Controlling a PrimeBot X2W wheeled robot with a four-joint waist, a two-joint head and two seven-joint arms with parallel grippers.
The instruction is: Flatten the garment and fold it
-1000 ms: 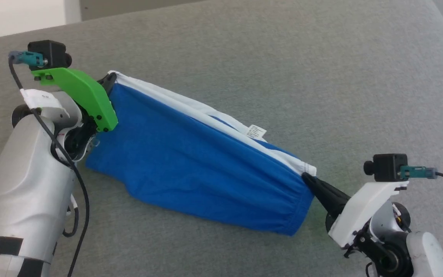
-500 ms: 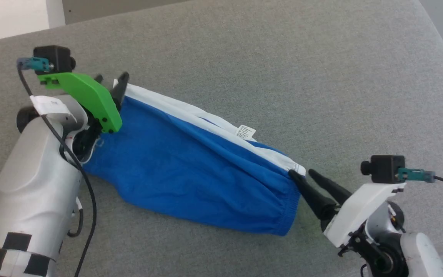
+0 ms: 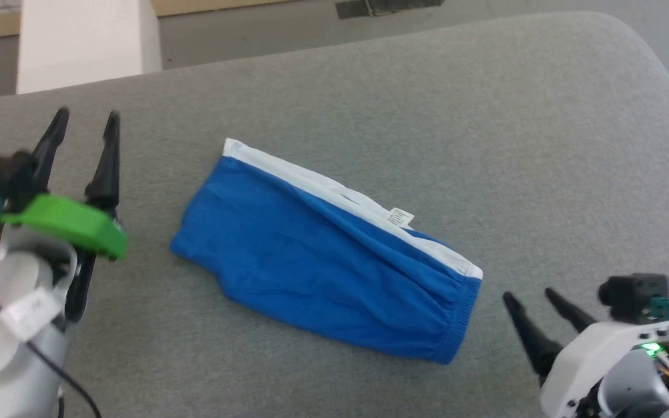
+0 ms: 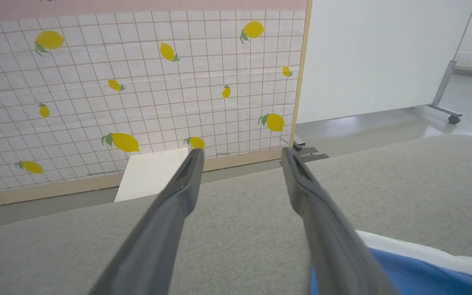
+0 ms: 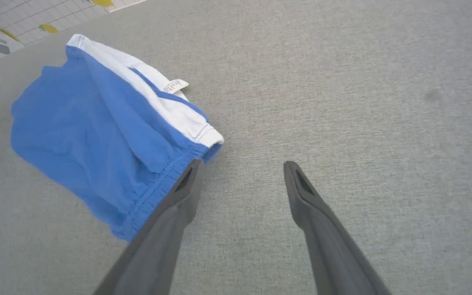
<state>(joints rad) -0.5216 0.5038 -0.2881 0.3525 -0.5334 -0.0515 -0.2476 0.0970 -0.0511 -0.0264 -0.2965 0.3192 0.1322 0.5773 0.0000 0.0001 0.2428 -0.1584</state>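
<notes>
The royal-blue soft jersey shorts with a wide white side stripe [image 3: 323, 261] lay flat and alone on the grey cloth-covered table [image 3: 485, 104]. Their long axis ran on a slant, from the far left of the head view down to the near right. The white stripe [image 3: 334, 188] followed the far long edge, with a small white tag [image 3: 400, 217] poking out beside it. The gathered blue waistband [image 3: 465, 313] formed the short end at the near right.

The left gripper [image 3: 87, 115], under its green bracket, stood to the left of the garment's far-left end, with bare table between them. Its two dark fingers were spread wide and held nothing. They pointed away up the table, roughly side-on to the shorts. In the left wrist view only a corner of blue and white showed at the lower right.

The right gripper [image 3: 527, 294] sat just beside the waistband end, its fingers also parted and empty. They aimed up and left, nearly along the garment's long axis. In the head view a narrow strip of table separated the tips from the hem. In the right wrist view one fingertip [image 5: 193, 166] appeared level with the waistband edge.

Judging by the layout, the right arm was the nearer of the two. Any further fold would probably bring one short end over the other, across that slanted axis. The left arm would first have to turn in towards its corner.
</notes>
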